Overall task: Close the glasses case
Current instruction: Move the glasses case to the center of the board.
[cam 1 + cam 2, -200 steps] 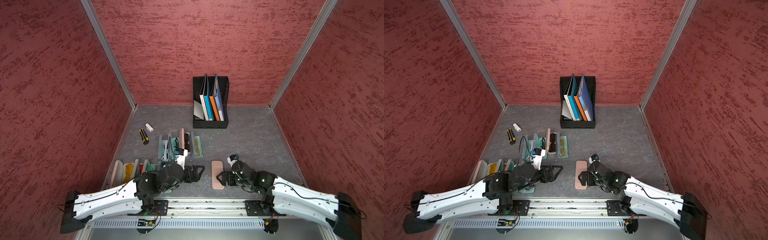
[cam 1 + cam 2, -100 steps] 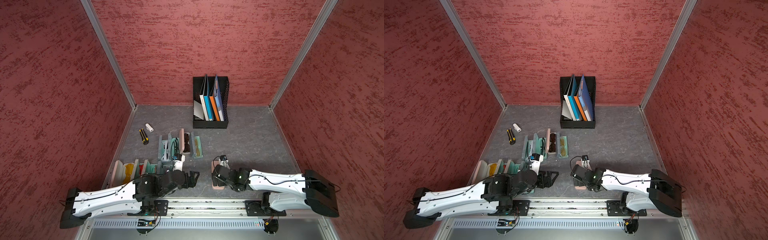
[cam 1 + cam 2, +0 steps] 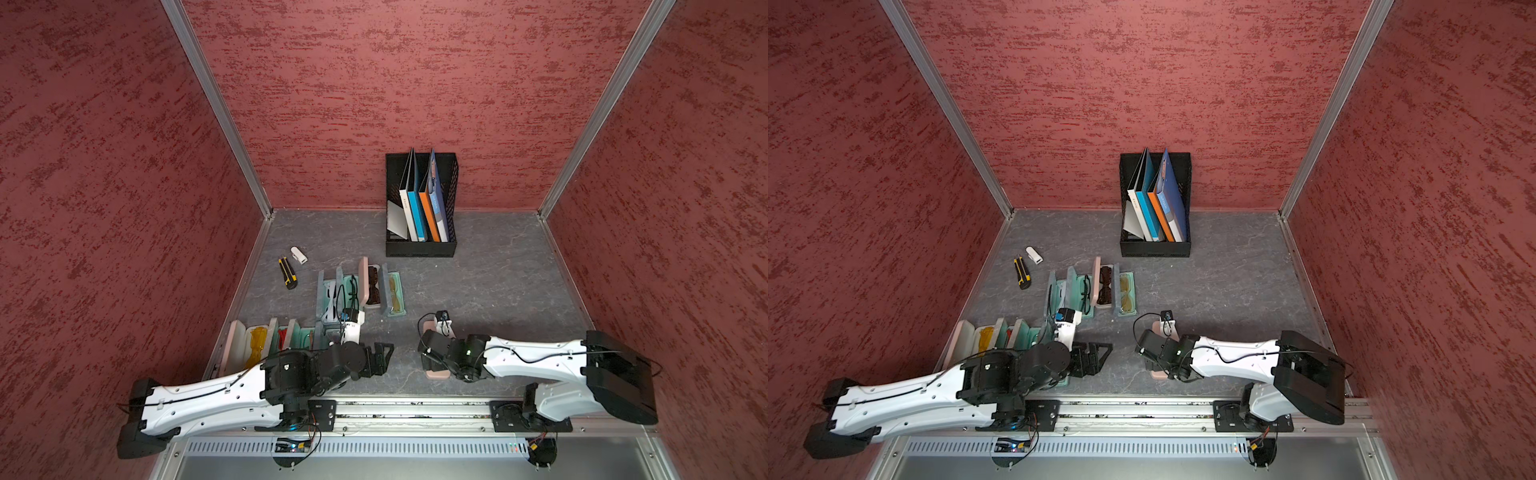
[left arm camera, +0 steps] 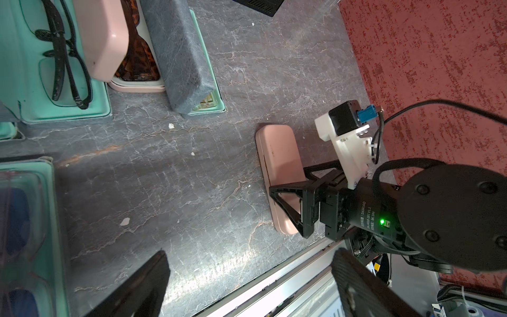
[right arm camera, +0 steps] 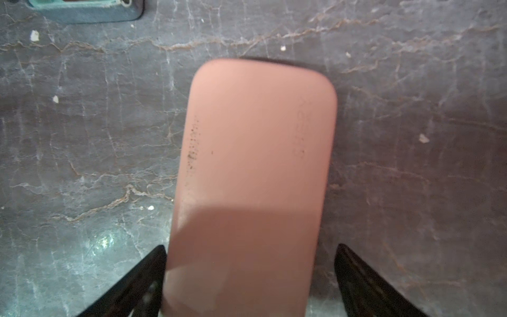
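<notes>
Straddling pink glasses case (image 5: 255,164) near front edge of table (image 3: 498,291), right gripper (image 5: 251,247) spread

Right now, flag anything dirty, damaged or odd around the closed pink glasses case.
The closed pink hard-shell glasses case carries a dark speckled scuff along one long edge; small white crumbs dot the grey marbled tabletop around it.

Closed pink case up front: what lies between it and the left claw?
Only bare tabletop with a few white specks between the closed pink case and the left gripper, shown in the left wrist view.
</notes>
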`<state>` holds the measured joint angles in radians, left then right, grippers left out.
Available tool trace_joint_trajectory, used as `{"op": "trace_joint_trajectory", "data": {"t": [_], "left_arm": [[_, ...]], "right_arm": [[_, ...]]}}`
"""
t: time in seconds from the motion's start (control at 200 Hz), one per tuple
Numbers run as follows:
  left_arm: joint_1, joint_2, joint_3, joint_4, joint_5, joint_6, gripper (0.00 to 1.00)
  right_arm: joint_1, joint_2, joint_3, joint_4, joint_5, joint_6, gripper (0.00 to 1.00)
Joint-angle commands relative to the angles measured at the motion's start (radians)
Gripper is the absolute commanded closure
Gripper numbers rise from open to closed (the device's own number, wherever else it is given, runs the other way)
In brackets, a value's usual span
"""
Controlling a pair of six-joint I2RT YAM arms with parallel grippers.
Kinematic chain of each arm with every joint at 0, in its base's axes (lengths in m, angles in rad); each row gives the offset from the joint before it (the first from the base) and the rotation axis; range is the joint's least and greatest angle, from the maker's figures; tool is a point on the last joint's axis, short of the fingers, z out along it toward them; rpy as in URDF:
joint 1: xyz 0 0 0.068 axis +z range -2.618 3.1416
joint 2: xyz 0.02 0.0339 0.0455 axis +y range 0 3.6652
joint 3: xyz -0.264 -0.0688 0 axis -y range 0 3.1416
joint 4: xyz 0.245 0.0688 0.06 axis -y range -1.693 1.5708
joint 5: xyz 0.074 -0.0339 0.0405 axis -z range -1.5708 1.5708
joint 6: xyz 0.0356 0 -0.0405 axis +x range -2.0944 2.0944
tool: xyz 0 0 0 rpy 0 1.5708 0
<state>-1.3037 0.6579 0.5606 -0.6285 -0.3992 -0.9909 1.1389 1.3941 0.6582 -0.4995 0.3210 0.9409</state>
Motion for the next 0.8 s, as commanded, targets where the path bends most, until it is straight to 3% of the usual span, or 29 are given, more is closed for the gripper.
{"op": "trace_joint_trajectory", "data": {"t": [0.0, 0.14, 0.296, 0.431, 0.521, 0.681, 0.791], "left_arm": [[-0.005, -0.015, -0.02, -0.014, -0.013, -0.007, 0.06], [-0.005, -0.042, -0.036, -0.02, -0.013, -0.013, 0.07], [-0.003, -0.058, -0.039, -0.039, -0.016, -0.017, 0.07], [-0.003, -0.042, -0.024, -0.054, -0.012, -0.014, 0.07], [-0.004, -0.029, -0.011, -0.076, -0.012, -0.017, 0.07], [-0.004, -0.034, 0.005, -0.092, -0.006, -0.025, 0.07], [-0.005, -0.035, 0.035, -0.149, -0.008, -0.038, 0.06]], "right_arm": [[-0.05, -0.025, -0.03, 0.002, 0.038, -0.029, 0.12], [-0.159, -0.048, -0.067, 0.038, 0.0, -0.096, 0.16], [-0.359, -0.058, -0.063, 0.079, -0.053, -0.249, 0.21], [-0.553, 0.04, 0.026, 0.112, -0.159, -0.405, 0.26], [-0.615, 0.136, 0.118, 0.124, -0.172, -0.488, 0.27], [-0.678, 0.273, 0.272, 0.093, -0.201, -0.586, 0.17], [-0.682, 0.205, 0.277, 0.09, -0.223, -0.601, 0.03]]}}
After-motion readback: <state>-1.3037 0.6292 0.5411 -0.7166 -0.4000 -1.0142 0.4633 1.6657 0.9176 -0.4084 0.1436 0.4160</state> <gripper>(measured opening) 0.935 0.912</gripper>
